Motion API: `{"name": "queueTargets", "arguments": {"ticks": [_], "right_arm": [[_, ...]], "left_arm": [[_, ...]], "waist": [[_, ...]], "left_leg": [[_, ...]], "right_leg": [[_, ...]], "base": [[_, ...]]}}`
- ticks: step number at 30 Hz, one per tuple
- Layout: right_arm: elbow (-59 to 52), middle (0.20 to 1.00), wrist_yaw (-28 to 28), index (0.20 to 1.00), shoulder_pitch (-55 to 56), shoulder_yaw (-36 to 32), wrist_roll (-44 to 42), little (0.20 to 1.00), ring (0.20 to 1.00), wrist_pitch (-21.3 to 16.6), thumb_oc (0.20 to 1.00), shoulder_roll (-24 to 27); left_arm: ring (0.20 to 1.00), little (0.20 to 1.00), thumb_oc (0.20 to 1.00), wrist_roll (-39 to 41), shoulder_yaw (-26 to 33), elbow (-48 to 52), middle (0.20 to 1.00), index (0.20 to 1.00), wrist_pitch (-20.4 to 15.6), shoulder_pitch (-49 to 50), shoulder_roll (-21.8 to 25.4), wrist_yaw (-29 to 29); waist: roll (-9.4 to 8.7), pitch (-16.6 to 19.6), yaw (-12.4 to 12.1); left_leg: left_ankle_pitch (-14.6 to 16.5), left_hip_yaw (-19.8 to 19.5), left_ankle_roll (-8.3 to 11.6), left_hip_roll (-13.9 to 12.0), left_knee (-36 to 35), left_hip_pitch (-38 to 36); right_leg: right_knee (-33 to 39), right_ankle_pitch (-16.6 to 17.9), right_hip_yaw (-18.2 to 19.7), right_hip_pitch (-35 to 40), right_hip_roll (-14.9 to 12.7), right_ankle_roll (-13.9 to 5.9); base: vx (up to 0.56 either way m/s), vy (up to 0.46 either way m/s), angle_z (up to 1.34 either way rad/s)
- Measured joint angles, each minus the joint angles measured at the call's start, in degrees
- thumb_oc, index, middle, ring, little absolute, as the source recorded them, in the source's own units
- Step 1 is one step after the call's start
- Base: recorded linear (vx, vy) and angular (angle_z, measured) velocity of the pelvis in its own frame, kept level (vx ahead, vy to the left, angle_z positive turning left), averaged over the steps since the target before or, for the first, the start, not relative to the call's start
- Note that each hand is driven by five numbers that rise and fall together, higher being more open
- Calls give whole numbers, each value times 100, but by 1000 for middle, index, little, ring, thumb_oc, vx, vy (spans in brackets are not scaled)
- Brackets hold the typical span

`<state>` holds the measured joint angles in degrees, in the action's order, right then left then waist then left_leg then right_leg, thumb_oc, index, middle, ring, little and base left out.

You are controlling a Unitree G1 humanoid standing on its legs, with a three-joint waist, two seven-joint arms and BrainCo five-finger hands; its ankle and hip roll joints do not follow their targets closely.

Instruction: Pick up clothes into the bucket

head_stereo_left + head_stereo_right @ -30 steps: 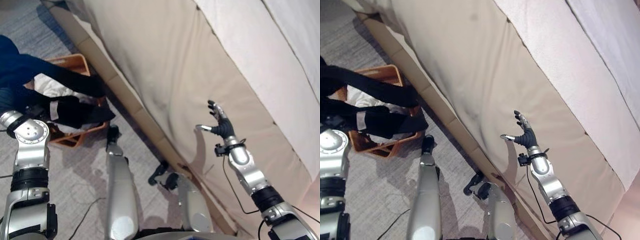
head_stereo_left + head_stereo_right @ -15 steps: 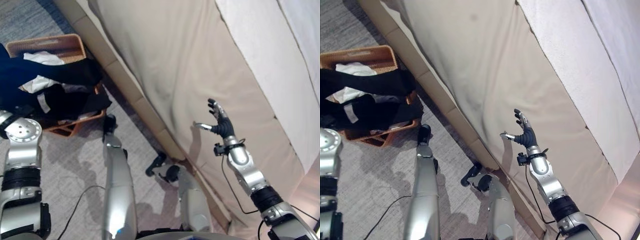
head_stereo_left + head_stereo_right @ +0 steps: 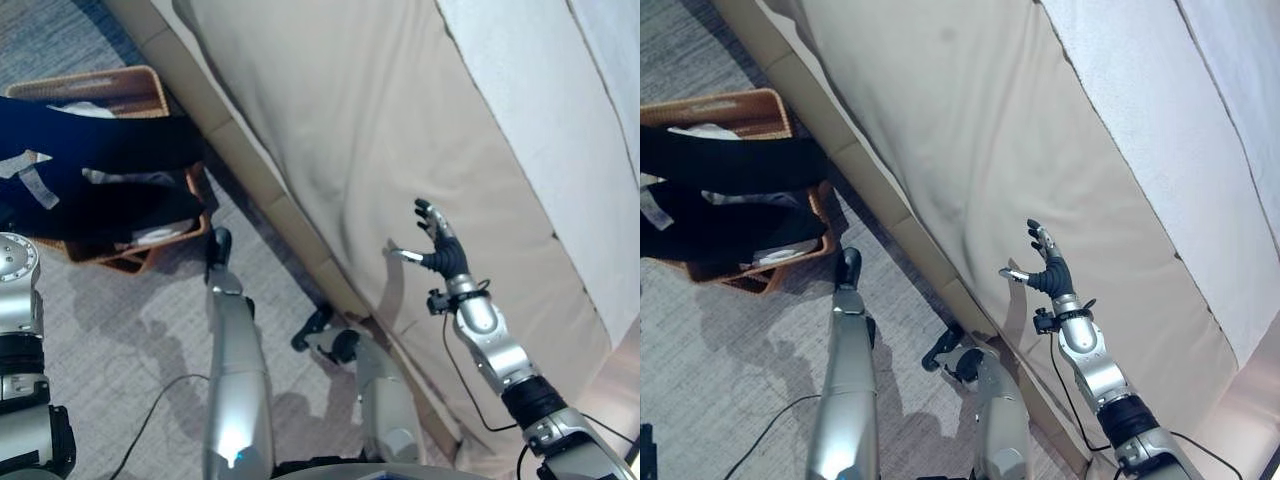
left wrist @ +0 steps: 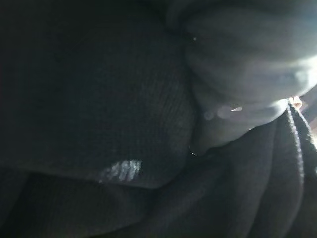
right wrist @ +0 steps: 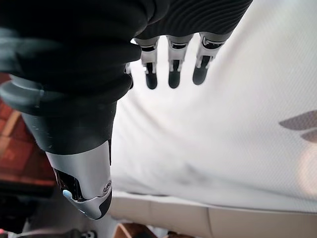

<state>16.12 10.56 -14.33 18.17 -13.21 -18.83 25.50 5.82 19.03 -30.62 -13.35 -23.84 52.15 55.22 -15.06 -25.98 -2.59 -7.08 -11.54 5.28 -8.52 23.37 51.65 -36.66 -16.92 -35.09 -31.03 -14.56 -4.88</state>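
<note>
An orange wicker basket (image 3: 100,85) stands on the floor at the far left, beside the foot of a beige sofa. Dark clothes (image 3: 90,150) lie draped across it and hang over its near rim, with bits of white cloth (image 3: 155,237) among them. My left arm (image 3: 15,290) reaches up from the lower left towards that pile. Dark knitted cloth (image 4: 99,99) lies right against the left wrist camera and hides the hand. My right hand (image 3: 440,250) is raised over the sofa seat, open, fingers (image 5: 171,69) spread and holding nothing.
The beige sofa cushion (image 3: 380,130) runs diagonally across the middle, with a white cover (image 3: 560,130) on its far side. Grey carpet (image 3: 120,320) lies between the basket and me.
The camera has shifted. The dark garment, held up at the far left before, now lies spread lower across the basket. My left arm sits lower and further left. The right hand keeps its pose.
</note>
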Motion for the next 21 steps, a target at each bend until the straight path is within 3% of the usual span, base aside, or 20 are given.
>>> {"name": "queueTargets", "arguments": {"ticks": [11,19,21], "right_arm": [[-9,1000,0,1000,89,0,0,1000,1000,-1,1000,2],[-40,1000,3,1000,68,-27,3,1000,1000,-5,1000,-4],[-52,1000,3,1000,41,-31,3,1000,1000,-5,1000,-6]], "left_arm": [[200,200,200,-6,-33,438,200,200,-222,-60,-9,-6],[200,200,200,-60,-977,343,200,200,-188,-420,-650,-451],[200,200,200,-62,-1174,246,200,200,-166,-468,-790,-587]], "waist": [[-57,42,14],[-64,46,58],[-65,47,170]], "left_leg": [[-10,22,-12,-12,-197,-164],[-38,-37,-19,22,-176,41],[-78,-76,40,21,-136,157]], "right_leg": [[81,-1,-3,94,28,0],[112,4,-78,-33,43,-1],[99,9,-104,-111,48,1]], "base": [[0,-1,0],[-38,5,3],[-30,28,4]]}}
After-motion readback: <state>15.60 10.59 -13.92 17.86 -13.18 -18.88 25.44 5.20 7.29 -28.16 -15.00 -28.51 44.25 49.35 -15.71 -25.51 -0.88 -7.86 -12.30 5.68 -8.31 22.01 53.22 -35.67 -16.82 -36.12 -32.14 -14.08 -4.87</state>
